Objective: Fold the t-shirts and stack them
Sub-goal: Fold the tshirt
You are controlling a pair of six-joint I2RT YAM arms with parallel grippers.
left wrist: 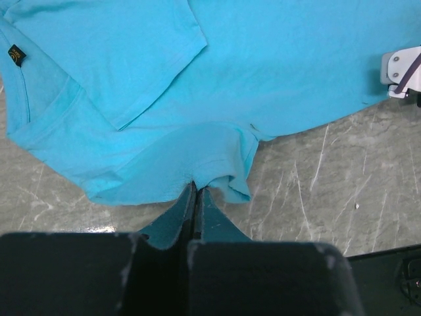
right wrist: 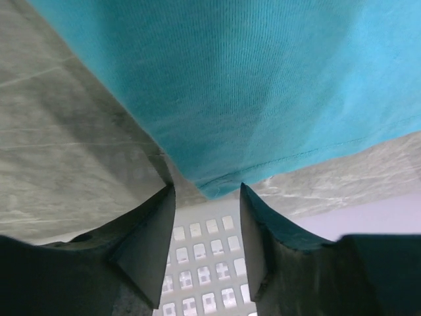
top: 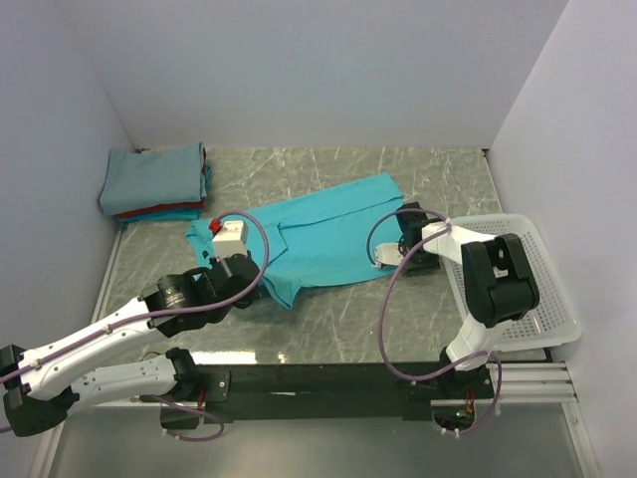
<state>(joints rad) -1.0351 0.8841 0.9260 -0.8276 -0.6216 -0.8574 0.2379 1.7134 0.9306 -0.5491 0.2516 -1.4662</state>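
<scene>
The left arm lies low and long over the near left part of the table, reaching from its base toward the turquoise t-shirt. The left gripper has its dark fingers pressed together on the near edge of this shirt, and the thin cotton gathers into small folds at the pinch. The right arm is bent sharply, with its elbow raised above the white basket and its wrist pointing to the right end of the shirt. The right gripper has its jaws apart. A corner of the hem lies just at the gap between the tips, but whether they touch it I cannot tell.

The shirt is spread flat and aslant in the middle of the table. It is soft and matt, with a stitched hem. The table is hard, grey-green and veined like marble. The basket is a plastic mesh of small square holes, just beside the shirt. In the far left corner the folded t-shirts make a neat stack of rectangles — dusty grey-blue on top, red under it, a teal edge at the bottom.
</scene>
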